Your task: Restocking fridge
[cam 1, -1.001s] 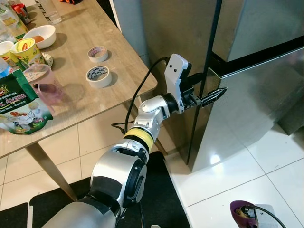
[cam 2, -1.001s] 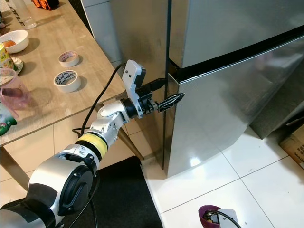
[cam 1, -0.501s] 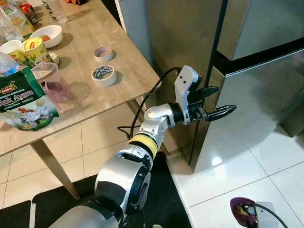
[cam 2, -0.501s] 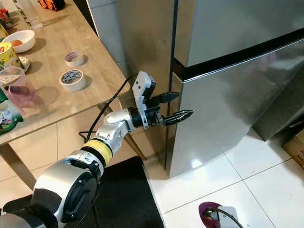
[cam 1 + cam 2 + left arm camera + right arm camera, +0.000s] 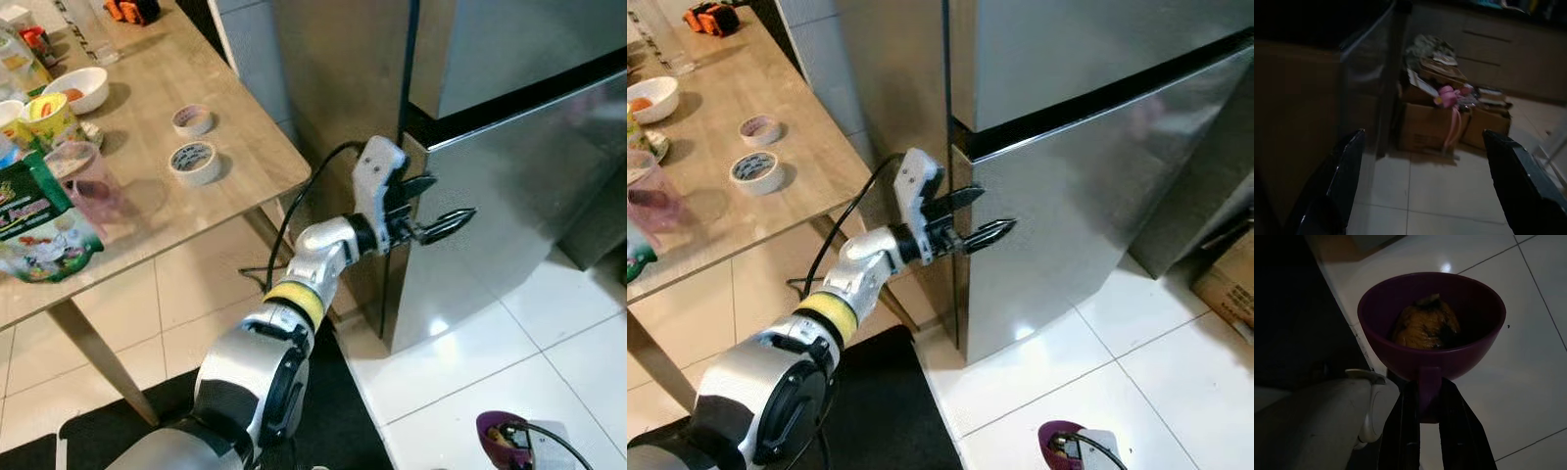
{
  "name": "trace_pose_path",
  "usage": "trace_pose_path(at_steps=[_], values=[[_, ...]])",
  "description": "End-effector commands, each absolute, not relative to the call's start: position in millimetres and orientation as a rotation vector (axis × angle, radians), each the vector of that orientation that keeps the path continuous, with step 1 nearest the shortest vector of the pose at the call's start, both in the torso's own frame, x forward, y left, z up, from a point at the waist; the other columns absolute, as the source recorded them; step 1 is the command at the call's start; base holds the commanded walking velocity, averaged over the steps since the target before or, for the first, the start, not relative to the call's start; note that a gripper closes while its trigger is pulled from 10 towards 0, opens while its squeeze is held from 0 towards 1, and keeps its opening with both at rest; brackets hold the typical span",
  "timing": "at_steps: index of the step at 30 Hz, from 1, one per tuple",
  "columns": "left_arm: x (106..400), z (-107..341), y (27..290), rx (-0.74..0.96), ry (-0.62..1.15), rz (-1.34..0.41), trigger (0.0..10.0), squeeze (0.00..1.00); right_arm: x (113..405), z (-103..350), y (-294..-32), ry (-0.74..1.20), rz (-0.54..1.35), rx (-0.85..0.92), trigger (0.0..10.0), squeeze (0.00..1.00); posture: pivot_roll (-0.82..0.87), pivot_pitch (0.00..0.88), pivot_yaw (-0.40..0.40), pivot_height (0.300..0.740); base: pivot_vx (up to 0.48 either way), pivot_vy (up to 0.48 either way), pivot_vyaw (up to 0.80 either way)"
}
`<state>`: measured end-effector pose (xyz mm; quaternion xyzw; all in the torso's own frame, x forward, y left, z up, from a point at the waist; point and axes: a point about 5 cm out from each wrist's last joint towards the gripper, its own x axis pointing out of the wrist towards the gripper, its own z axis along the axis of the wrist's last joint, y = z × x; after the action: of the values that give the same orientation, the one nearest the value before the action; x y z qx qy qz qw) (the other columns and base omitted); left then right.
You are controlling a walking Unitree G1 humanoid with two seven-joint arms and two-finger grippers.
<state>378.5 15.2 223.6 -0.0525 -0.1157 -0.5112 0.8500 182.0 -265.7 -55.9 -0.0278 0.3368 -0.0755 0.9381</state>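
Here my left gripper (image 5: pixel 431 208) is stretched out to the hinge-free edge of the fridge (image 5: pixel 1087 186), its two black fingers spread apart with nothing between them. The upper finger (image 5: pixel 419 184) sits at the dark vertical seam where the lower door (image 5: pixel 509 186) meets the brown cabinet side, just under the black gap between the upper and lower doors; the lower finger (image 5: pixel 453 219) lies across the steel face of that door, pointing right. So the door edge runs upright behind my jaws, crosswise to the fingers, and both doors look closed. I judge the coming pull depends on hooking one finger behind that edge, and I cannot tell whether the upper finger is already inside the seam or only touching it. My right gripper (image 5: pixel 1422 423) hangs low near the white floor tiles, clamped on the handle tab of a purple bowl (image 5: pixel 1432 325) that holds a brownish-orange lump of food (image 5: pixel 1425 323). The left arm is clearly nearer the fridge; the bowl waits well below and to the right. To the left, the wooden table (image 5: pixel 235 117) carries two rolls of tape (image 5: pixel 194 162).
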Motion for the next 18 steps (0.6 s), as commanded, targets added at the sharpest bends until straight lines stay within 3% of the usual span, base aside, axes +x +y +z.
trace_pose_path(at_steps=[1,5,10,13,15,18], values=[[384,214,42,-0.167,-0.249,-0.971,10.0,0.00,172,-60,-269,0.705,-0.183,-0.038,10.0,0.00,-0.19,0.279,0.145,0.740,0.000,0.000,0.00],[380,205,60,-0.216,-0.259,-0.967,10.0,0.00,173,-59,-271,0.706,-0.187,-0.041,10.0,0.00,-0.18,0.262,0.142,0.740,0.000,0.000,0.00],[361,177,73,-0.196,-0.209,-1.108,10.0,0.00,177,-57,-272,0.701,-0.190,-0.043,10.0,0.00,-0.18,0.245,0.142,0.740,0.000,0.000,0.00],[374,150,106,-0.213,-0.087,-0.776,10.0,0.00,180,-55,-273,0.696,-0.191,-0.044,10.0,0.00,-0.17,0.233,0.141,0.740,0.000,0.000,0.00],[376,148,111,-0.223,-0.073,-0.714,10.0,0.00,181,-55,-273,0.696,-0.192,-0.044,10.0,0.00,-0.17,0.233,0.141,0.740,0.000,0.000,0.00],[380,155,98,-0.215,-0.091,-0.679,10.0,0.00,183,-54,-273,0.693,-0.194,-0.041,10.0,0.00,-0.17,0.217,0.136,0.740,0.000,0.000,0.00]])
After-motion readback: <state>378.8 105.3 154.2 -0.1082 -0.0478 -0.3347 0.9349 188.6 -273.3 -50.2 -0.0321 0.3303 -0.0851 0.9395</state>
